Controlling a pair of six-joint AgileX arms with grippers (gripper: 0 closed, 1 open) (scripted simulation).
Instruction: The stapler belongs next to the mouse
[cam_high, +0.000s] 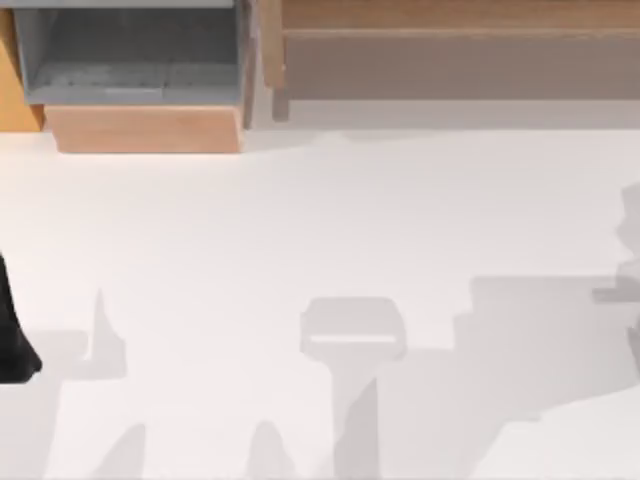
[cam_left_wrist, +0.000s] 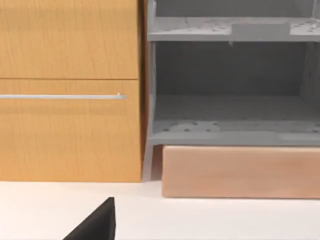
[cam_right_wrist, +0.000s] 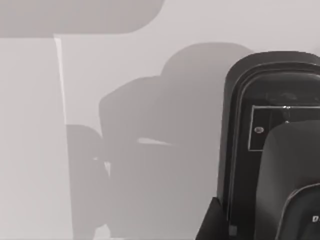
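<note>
Stapler job | floor (cam_high: 300, 220): white | left arm (cam_high: 12, 330): parked at left edge, gripper (cam_left_wrist: 95, 225) state you cannot tell | stapler (cam_right_wrist: 235, 150): not in view; grip you cannot tell

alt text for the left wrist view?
A wooden cabinet front with a thin metal handle stands beside grey open shelves above a pale wood block, all on a white floor. A black part juts in low.
</note>
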